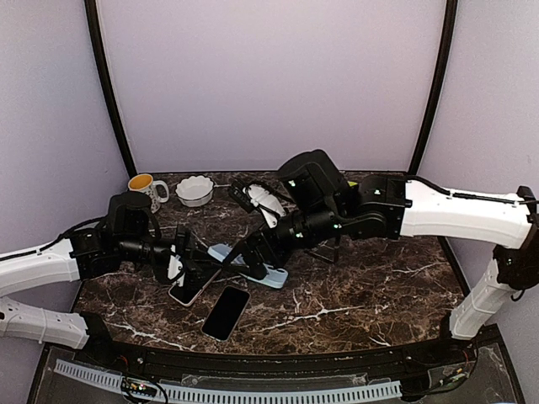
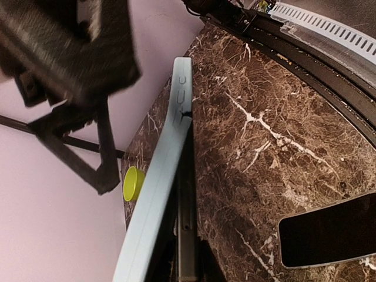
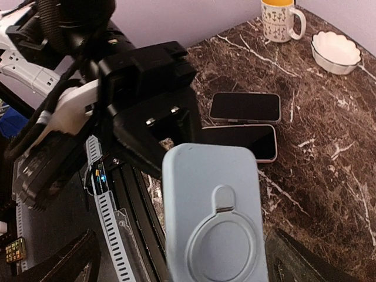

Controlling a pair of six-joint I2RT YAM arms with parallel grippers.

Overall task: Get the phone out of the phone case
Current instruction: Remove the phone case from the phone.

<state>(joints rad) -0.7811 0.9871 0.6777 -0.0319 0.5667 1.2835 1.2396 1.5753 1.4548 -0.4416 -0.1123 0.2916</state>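
The light blue phone case [image 1: 274,277] lies between both grippers at mid table. From the right wrist I see its back with a ring stand [image 3: 214,217]. My right gripper [image 1: 253,252] [image 3: 185,261] stands open, its fingers on either side of the case. Edge-on in the left wrist view, the case [image 2: 158,170] runs beside the dark phone [image 2: 187,211], which has parted from it at the near end. My left gripper [image 1: 185,263] [image 2: 187,261] is shut on the phone's thin edge.
Two other phones lie face up near the front edge, one black [image 1: 226,312] [image 3: 245,107] and one pink-rimmed [image 1: 187,292] [image 3: 244,141]. A white patterned mug [image 1: 145,185] [image 3: 282,20] and a white bowl [image 1: 194,190] [image 3: 336,50] stand at the back left. A yellow-green round object [image 2: 133,183] sits farther off.
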